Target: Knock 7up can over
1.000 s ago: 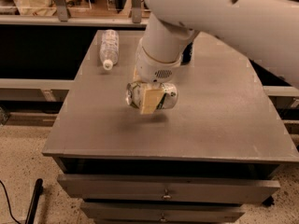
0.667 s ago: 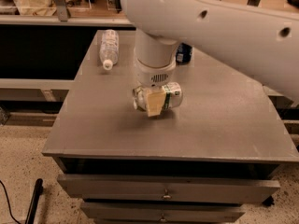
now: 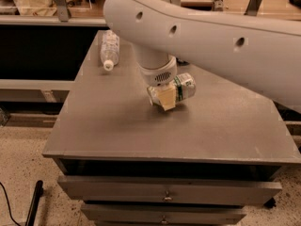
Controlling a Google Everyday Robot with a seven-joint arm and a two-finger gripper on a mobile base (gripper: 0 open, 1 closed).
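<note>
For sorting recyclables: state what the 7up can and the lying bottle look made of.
7up can, at the gripper above the table: probably thin metal, silvery sheen, printed green band. Bottle: likely clear plastic, see-through, white cap.

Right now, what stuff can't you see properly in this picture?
All from the camera view:
- 7up can: its left end is covered by the gripper, which sits low over the middle of the table, so I cannot tell if the can lies flat.
- Table: its far right part is hidden behind the big white arm.
- Clear bottle: its label is too blurred to read.
- Bottom drawer: cut off by the lower edge.
</note>
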